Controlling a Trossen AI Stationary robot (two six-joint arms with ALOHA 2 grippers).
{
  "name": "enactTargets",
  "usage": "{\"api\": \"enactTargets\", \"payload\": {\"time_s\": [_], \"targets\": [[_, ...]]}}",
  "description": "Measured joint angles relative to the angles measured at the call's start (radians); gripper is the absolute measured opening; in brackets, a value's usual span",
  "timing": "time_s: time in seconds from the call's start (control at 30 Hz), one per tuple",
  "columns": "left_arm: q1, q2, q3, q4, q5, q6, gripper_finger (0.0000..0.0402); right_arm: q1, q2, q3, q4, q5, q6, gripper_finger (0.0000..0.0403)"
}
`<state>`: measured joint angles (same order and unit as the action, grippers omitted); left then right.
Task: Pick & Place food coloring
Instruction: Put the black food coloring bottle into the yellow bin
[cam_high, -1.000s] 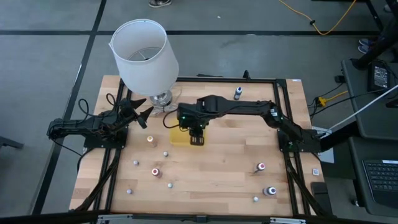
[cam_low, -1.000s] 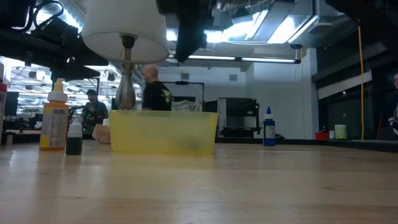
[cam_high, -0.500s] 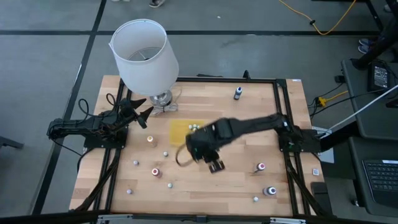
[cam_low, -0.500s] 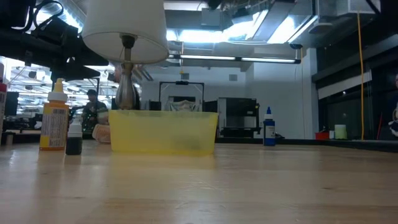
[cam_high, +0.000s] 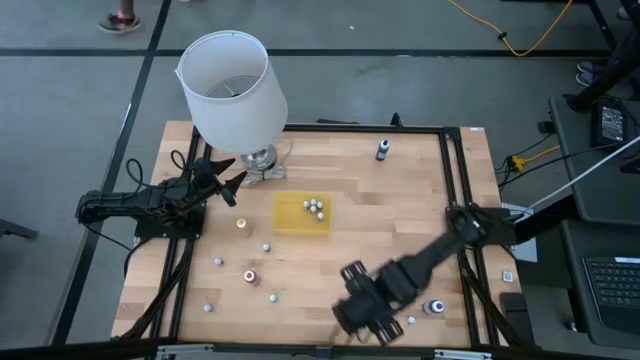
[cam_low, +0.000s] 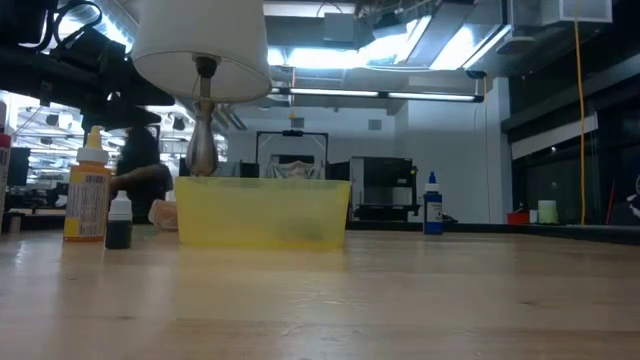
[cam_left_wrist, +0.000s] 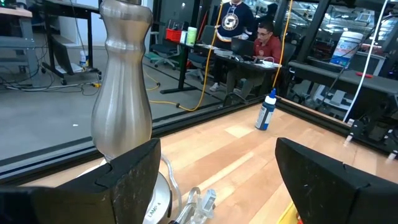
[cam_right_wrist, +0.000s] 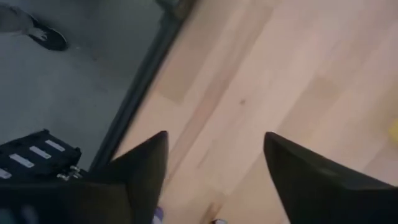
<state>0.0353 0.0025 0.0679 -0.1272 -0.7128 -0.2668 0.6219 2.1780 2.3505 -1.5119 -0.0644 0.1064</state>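
Swinging right pincer (cam_high: 382, 322) from tray (cam_high: 285, 226) to near edge | open, empty

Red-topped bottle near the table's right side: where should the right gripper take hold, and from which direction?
The red-topped bottle seems to stand upright, well apart from the other bottles. Probably best to come straight down from above and close on the whitish body just under the round top; being round, any finger angle should do. The right gripper is open near the table's front; the left gripper waits by the lamp.
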Motion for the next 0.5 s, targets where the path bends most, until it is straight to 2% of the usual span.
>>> {"api": "enactTargets", "payload": {"time_s": [0.13, 0.4, 0.5], "targets": [[0.0, 0.0, 0.0, 0.0, 0.0, 0.0, 0.0311, 0.085, 0.0, -0.034, -0.001, 0.06, 0.065, 0.0302], [0.0, 0.0, 0.0, 0.0, 0.0, 0.0, 0.0312, 0.184, -0.001, -0.176, 0.002, 0.057, 0.148, 0.0307], [0.0, 0.0, 0.0, 0.0, 0.0, 0.0, 0.0312, 0.213, -0.016, -0.272, 0.028, 0.055, 0.174, 0.0307]]}}
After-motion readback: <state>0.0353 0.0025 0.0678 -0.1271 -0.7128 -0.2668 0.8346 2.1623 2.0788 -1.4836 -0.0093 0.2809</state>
